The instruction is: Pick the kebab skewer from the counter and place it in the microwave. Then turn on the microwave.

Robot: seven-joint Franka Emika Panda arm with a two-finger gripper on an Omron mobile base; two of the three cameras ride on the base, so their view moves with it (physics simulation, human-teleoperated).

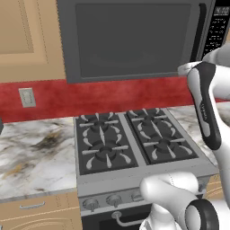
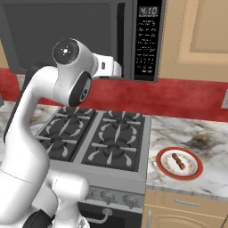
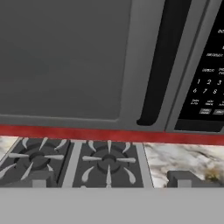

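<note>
The microwave carries a small clock display at the top of its black keypad panel, with pale digits that look like 4:10. In the hand view, the keypad's white digits 1, 2, 3 and 6, 7, 8 can be read. The small word labels above and below them are too blurred to make out.

So the microwave hangs across the top of the frame in the right base view, door shut, with its handle and keypad on its right side and a cabinet to the right of that. Directly below it sits the stove, with worktop on both sides. The kebab skewer lies on a plate on the worktop, lower right of the frame, just beside the stove's right edge.
</note>
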